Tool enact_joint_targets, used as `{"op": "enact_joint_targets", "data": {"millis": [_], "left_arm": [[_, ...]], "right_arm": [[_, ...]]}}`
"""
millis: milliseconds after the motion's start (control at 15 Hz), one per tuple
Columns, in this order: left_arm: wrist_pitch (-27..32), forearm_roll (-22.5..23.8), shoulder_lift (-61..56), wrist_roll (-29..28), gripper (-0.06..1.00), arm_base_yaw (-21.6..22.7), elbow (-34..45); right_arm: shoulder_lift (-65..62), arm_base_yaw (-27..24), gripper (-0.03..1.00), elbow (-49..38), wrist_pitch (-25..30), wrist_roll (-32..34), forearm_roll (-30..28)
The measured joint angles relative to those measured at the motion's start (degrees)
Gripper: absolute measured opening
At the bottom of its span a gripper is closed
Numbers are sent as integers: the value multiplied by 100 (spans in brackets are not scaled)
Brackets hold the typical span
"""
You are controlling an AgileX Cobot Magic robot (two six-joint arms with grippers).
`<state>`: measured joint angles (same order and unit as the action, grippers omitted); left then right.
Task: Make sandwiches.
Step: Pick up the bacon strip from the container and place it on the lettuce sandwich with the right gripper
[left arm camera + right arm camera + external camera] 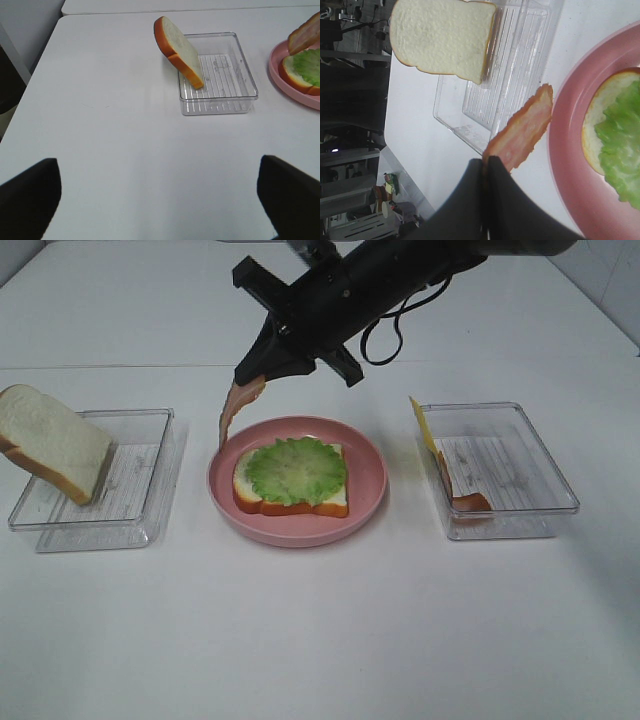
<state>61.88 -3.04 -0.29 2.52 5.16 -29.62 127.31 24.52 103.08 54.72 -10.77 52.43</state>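
On the pink plate (370, 480) lies a bread slice (330, 502) topped with a ruffled green lettuce leaf (295, 468). My right gripper (256, 373) reaches across to just above the plate's back left rim and is shut on a bacon strip (237, 410), which hangs down beside the rim. In the right wrist view the jaws (485, 162) pinch the bacon strip (522, 131) by one end. A second bread slice (52, 440) leans in the left tray (140, 490). My left gripper (157, 167) is open over bare table, well short of that bread slice (179, 49).
The right clear tray (520, 480) holds a yellow cheese square (421, 426) leaning on its left wall and another bacon strip (466, 500). The right arm's black body and cable (385, 335) hang over the table behind the plate.
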Motion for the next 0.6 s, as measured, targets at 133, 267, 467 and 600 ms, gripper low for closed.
{"op": "enact_joint_targets", "data": {"millis": [133,267,467,600], "left_arm": [[0,0,0,0,99,0,0],[0,0,0,0,99,0,0],[0,0,0,0,99,0,0],[0,0,0,0,99,0,0]], "right_arm": [[212,34,2,23,29,0,17],[361,-11,2,23,34,52,-229],[367,-229,2,80,11,481,-1215],[367,-229,2,80,17,625,-1518]]}}
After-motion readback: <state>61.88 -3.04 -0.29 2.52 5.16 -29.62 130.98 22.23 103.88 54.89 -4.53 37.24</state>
